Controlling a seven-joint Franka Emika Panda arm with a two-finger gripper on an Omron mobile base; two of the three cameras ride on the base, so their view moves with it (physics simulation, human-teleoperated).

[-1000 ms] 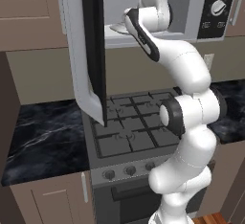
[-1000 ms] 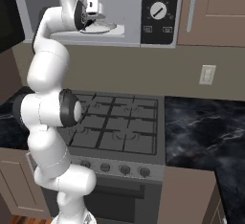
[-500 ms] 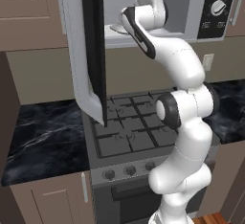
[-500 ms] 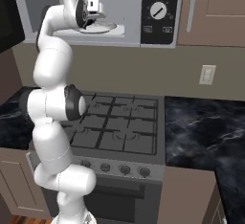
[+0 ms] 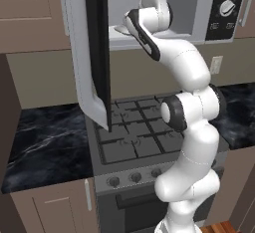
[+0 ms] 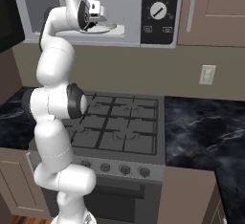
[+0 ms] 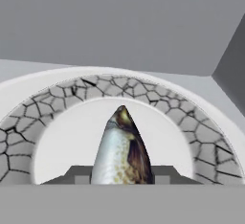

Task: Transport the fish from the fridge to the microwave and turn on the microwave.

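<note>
Left base view, L to R: microwave door (image 5: 92, 53) swung wide open, hanging out over the stove (image 5: 137, 137), black glass edge-on w/ silver frame. Dark marble tabletop (image 5: 45, 147) to the L of the stove, wood cabinets below. Arm rises from lower R, bends up and reaches into the microwave (image 5: 194, 13) cavity. Control panel w/ round knob (image 5: 227, 7) at far R of the unit.

Right base view, L to R: arm at L, wrist up at the cavity mouth, gripper (image 6: 97, 21) pointing in over a round plate (image 6: 107, 28) on the cavity floor. Then the dark panel w/ knob (image 6: 158, 10), cabinet door beside it. Wall outlet (image 6: 207, 74) below, on the backsplash. Stove in the middle, dark tabletop to its R.

Hand view: plate (image 7: 201, 137) has a white rim, a grey cracked-stone pattern band and a white centre; grey cavity walls behind it. Fish (image 7: 122, 151) sits between the two dark finger tips, nose pointing away toward plate centre, silvery w/ brown back. Gripper (image 7: 122, 179) partly closed, clamped on the fish. Fish is over the plate inside the microwave; can't tell if it touches the plate.
</note>
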